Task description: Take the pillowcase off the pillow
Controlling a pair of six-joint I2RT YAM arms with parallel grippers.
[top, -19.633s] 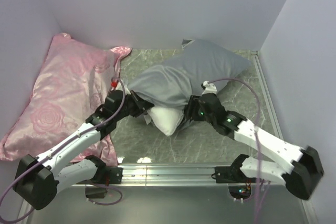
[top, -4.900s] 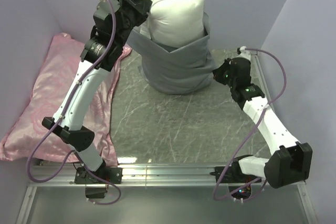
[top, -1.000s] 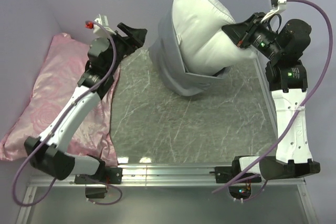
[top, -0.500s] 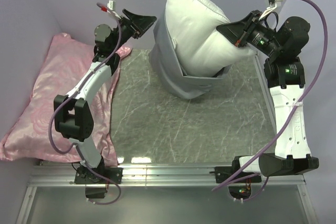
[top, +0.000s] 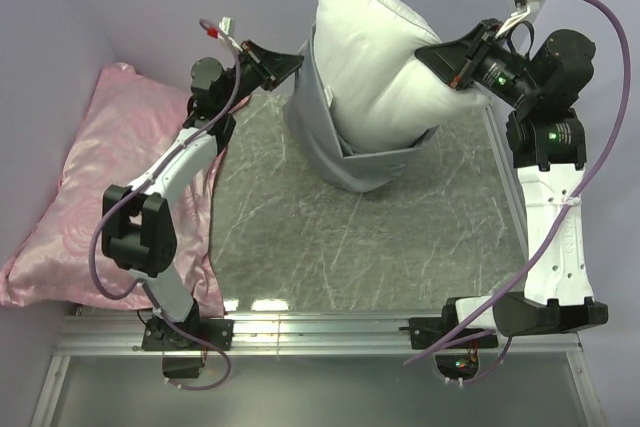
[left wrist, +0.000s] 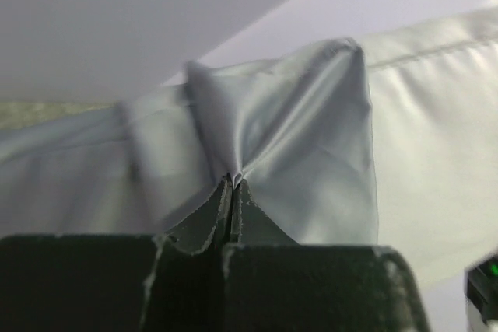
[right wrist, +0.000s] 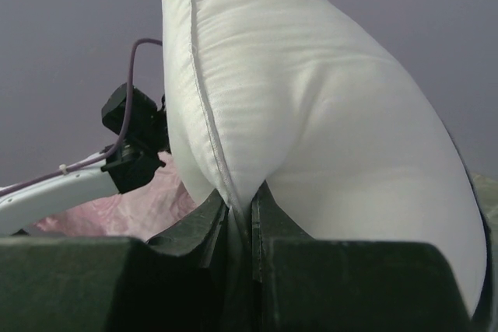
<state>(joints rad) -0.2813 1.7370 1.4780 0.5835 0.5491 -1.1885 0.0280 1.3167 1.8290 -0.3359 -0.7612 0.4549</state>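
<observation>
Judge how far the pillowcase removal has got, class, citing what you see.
Done: most of the white pillow stands bare above the grey pillowcase. In hand: the right gripper pinches the pillow's seam, the left gripper pinches the pillowcase edge. Left: the pillow's lower end sits inside the case and must come free.

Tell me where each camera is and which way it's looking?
Top external: above and behind the robot, looking down at the table; the left arm and right arm show.
Left wrist: on the left arm, facing the pillowcase; the left gripper shows, pinching grey fabric.
Right wrist: on the right arm, facing the pillow; the right gripper shows, pinching its edge.
Shared: top and right wrist both show the pillow and the pink pillow.
</observation>
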